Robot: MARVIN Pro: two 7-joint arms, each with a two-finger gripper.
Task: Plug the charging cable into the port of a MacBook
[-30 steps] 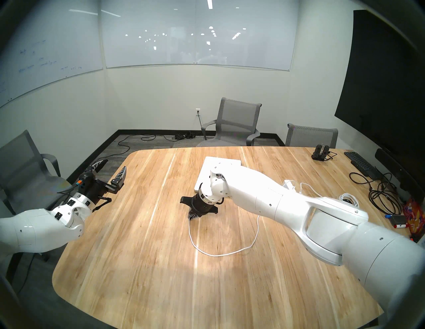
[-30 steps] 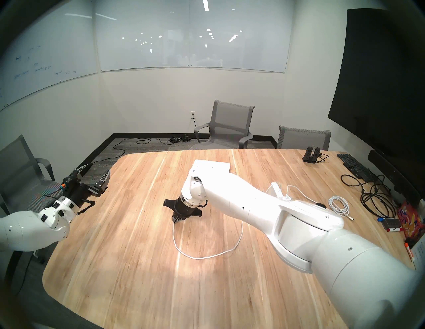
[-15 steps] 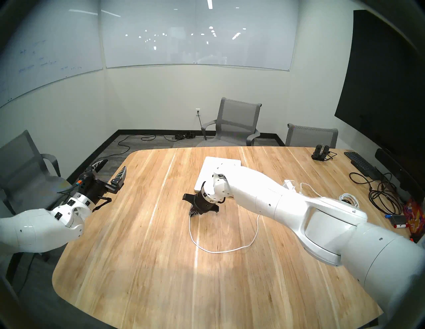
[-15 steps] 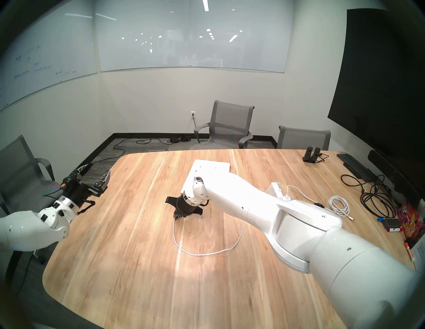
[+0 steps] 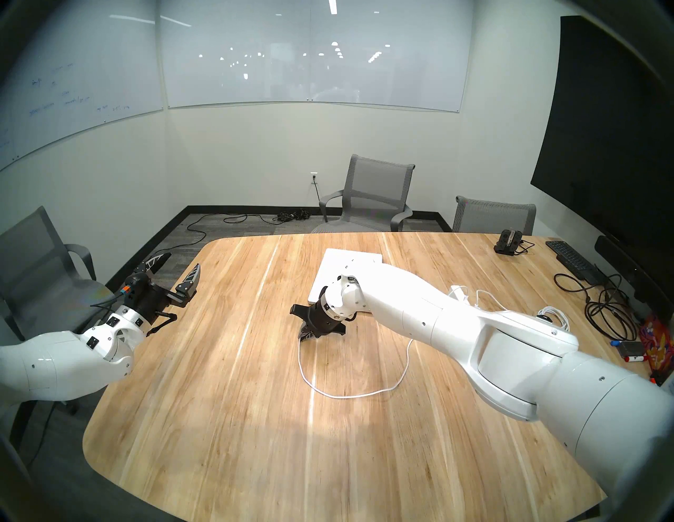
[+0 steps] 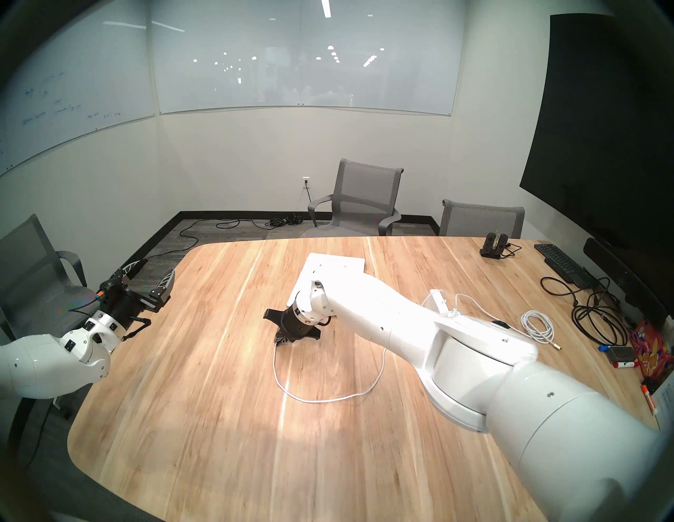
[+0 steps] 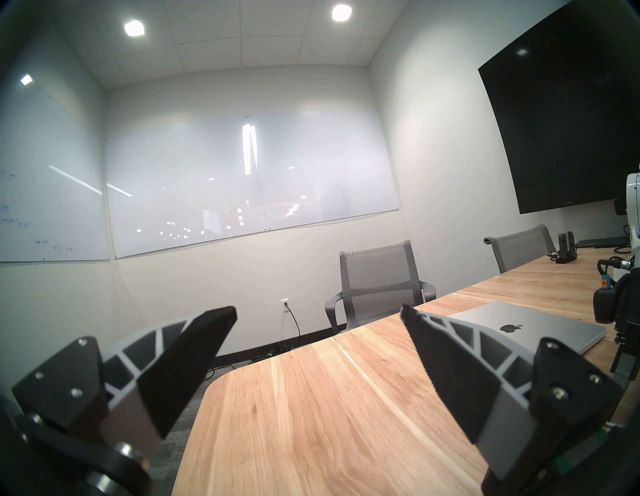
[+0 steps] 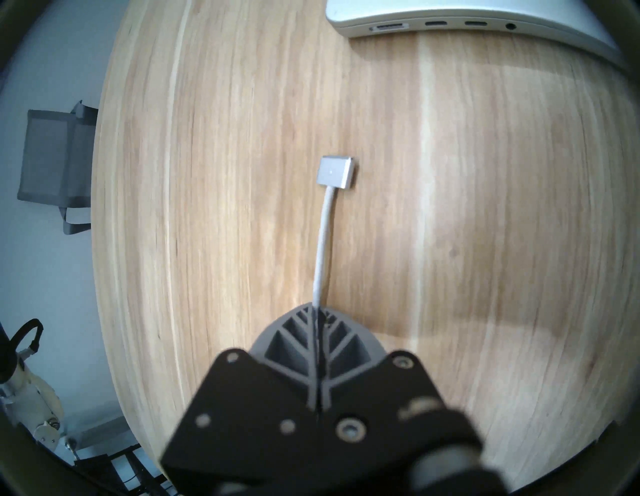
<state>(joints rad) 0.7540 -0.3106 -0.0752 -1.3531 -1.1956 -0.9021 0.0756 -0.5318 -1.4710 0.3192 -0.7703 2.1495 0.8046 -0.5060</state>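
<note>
The silver MacBook lies closed at the table's far middle, its logo up. In the right wrist view its side edge shows three dark slots, and the port is the endmost. My right gripper is shut on the white charging cable a short way behind its flat silver connector. The connector points at the laptop's edge, well short of it. The cord loops over the table to the white power brick. My left gripper hangs open and empty over the table's left edge.
At the right side of the table lie a bundled white cord, tangled black cables, a black keyboard, a small black dock and markers. Grey chairs stand beyond the far edge and at the left.
My right gripper has crept toward the MacBook, dragging the cable loop along. The left arm has not moved.
</note>
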